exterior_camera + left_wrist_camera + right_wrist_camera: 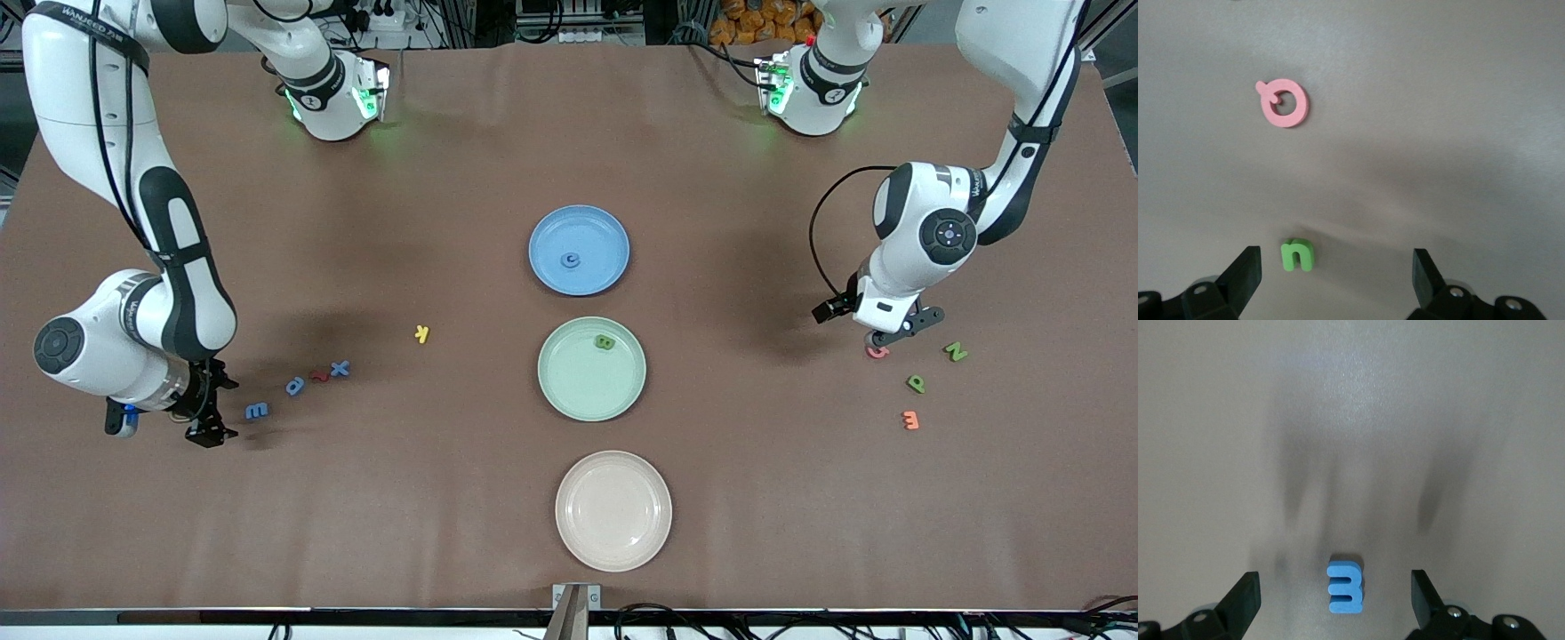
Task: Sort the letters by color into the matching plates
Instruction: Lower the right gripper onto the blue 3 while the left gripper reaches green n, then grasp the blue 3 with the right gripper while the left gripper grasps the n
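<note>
cream plate (613,510), yellow K (422,333), pink Q (1285,103)

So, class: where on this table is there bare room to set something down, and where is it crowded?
Bare: the cloth between the yellow K and the blue plate, and around the cream plate. Crowded: the letter cluster by the right end effector, and another under the left end effector.

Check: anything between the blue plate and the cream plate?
Yes, the front view shows the green plate between the blue plate and the cream plate.

The brown table (444,533) carries three plates (579,250) and scattered foam letters (257,411).
</note>
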Motion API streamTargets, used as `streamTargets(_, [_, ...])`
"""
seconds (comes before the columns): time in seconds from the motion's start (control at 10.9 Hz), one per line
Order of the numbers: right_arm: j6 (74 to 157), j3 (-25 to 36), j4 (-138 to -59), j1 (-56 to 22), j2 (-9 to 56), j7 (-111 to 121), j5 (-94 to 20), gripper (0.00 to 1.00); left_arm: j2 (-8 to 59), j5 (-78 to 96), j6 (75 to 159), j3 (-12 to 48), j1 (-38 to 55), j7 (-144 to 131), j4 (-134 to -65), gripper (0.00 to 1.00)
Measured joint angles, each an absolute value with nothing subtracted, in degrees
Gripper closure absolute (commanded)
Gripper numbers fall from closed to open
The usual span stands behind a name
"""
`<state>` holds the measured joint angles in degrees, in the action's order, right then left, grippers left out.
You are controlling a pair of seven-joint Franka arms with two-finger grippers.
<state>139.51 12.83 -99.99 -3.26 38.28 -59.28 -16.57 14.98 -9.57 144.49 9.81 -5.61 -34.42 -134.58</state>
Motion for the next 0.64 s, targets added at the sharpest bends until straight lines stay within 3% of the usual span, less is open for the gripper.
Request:
streamTargets(0.18, [140.60, 12.82, -100.33, -3.78, 38.55, -59.29, -16.62, 0.00, 14.92, -10.06, 146.91, 9.81, -5.82, -36.74, -136.52, 0.15])
streamTargets(0.64, [145.52, 12.82, -101.47, -4.71, 40.13, -59.31, -16.84, 0.02, 14.92, -10.08, 148.70, 9.84, -6.96, -39.18, -138.32, 0.19])
